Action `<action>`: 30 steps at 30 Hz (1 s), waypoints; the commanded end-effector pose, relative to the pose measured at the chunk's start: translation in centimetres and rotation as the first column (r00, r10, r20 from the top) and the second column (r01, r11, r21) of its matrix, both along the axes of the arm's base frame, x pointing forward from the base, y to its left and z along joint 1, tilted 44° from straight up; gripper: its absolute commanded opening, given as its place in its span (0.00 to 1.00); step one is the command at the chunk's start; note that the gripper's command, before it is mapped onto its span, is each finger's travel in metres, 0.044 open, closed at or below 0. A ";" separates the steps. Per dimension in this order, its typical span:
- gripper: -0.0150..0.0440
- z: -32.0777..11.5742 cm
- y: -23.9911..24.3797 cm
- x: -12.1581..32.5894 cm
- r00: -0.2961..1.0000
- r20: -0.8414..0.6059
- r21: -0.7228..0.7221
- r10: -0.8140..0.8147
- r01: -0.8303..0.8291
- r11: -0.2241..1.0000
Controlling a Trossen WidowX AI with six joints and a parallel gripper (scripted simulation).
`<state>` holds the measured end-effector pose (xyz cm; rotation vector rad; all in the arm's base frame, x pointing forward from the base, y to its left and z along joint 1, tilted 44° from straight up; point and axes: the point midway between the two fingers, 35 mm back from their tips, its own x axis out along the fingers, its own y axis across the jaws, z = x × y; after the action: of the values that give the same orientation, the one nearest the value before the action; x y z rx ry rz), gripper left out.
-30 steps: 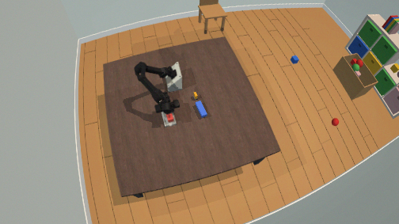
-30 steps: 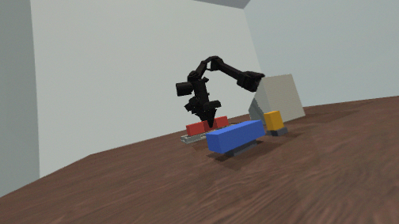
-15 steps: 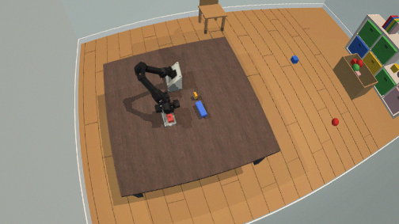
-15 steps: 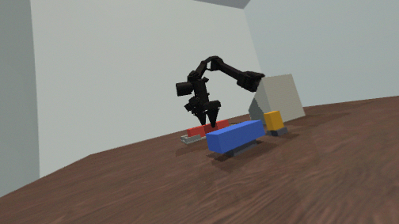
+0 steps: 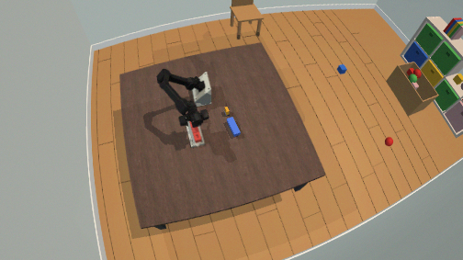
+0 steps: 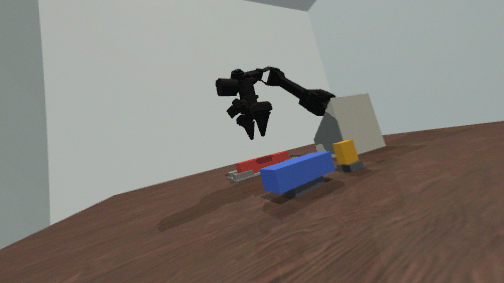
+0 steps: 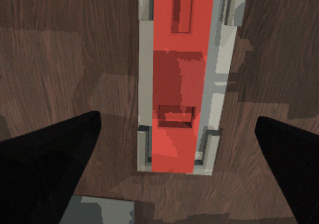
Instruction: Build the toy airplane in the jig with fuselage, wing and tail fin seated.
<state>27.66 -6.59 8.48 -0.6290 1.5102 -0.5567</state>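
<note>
The red fuselage (image 5: 197, 134) (image 6: 246, 166) (image 7: 173, 150) lies lengthwise between the walls of the pale grey cradle (image 6: 240, 176) (image 7: 145, 75) and looks flat. Its two sockets face up and are empty in the wrist view. My gripper (image 6: 257, 137) (image 7: 178, 121) is open and empty, above the fuselage, with one finger on each side near the smaller socket. The blue wing (image 5: 233, 127) (image 6: 297, 172) lies on a low dark stand (image 6: 309, 186). The yellow tail fin (image 5: 227, 110) (image 6: 346, 153) stands on a small dark stand (image 6: 351, 166). Their tabs are hidden.
A pale, slanted block (image 5: 203, 95) (image 6: 357, 122) stands on the table (image 5: 175, 186) (image 6: 425, 207) behind the tail fin, near the arm's base. The wing and tail fin stand beside the cradle, to its right in the top view.
</note>
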 end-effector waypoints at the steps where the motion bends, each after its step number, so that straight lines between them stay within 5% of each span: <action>1: 1.00 1.9 1.8 -0.1 1.000 0.007 0.000 -0.002 0.002 1.000; 16: 1.00 1.0 2.0 0.5 0.996 -0.060 0.006 0.071 -0.071 0.997; 30: 1.00 -12.4 16.4 5.0 0.996 -0.056 0.026 0.075 -0.074 0.997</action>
<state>32.80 6.08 0.28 -0.6845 1.5339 -0.4625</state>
